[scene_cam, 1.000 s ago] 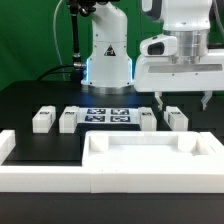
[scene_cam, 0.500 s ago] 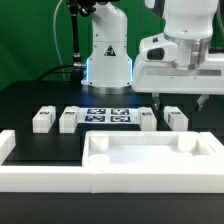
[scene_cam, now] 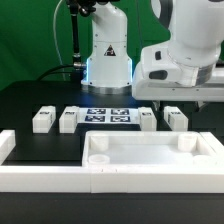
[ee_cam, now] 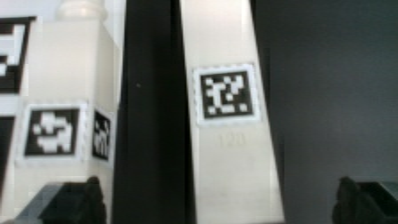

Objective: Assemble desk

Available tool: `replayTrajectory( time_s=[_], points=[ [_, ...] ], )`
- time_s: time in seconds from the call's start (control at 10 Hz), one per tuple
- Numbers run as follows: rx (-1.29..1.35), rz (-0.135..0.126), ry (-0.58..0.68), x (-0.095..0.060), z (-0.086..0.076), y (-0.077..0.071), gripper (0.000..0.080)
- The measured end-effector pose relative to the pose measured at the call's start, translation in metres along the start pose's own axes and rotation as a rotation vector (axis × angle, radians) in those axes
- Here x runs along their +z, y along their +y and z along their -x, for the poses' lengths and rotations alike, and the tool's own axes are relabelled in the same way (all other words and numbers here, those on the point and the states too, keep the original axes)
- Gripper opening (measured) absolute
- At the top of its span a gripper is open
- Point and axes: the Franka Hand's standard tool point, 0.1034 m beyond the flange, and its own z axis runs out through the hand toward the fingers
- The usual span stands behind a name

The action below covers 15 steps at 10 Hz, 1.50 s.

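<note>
A tagged leg (ee_cam: 224, 150) lies between the spread fingertips (ee_cam: 366, 198) of the tool (ee_cam: 217, 200), a second leg (ee_cam: 63, 100) beside it.

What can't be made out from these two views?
- Exterior view: tags on the small white square block legs are too small to read.
- Wrist view: long white tagged plastic piece is cut off by frame edges, so which part it is stays unclear.
- Wrist view: second white tagged piece is blurred and cropped.

Over the last second the tool (scene_cam: 181, 101) stayed at about the same height in the exterior view. Its white housing (scene_cam: 180, 68) tilted, its 3 o'clock end dropping lower, and the arm (scene_cam: 195, 20) above leaned toward 1 o'clock.
</note>
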Motion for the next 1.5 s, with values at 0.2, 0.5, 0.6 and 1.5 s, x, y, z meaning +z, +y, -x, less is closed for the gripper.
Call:
replayTrajectory(
  time_s=[0.2, 0.5, 0.6, 1.5],
  points=[
    [-0.023, -0.007, -0.129, 0.006, 0.004, -0.001, 0.0648],
    [-0.030, 0.005, -0.317, 0.015, 0.003, -0.005, 0.0648],
    [-0.026, 0.011, -0.310, 0.017, -0.003, -0.010, 0.0648],
    [-0.015, 0.030, -0.350, 0.041, -0.001, -0.012, 0.0378]
  ],
)
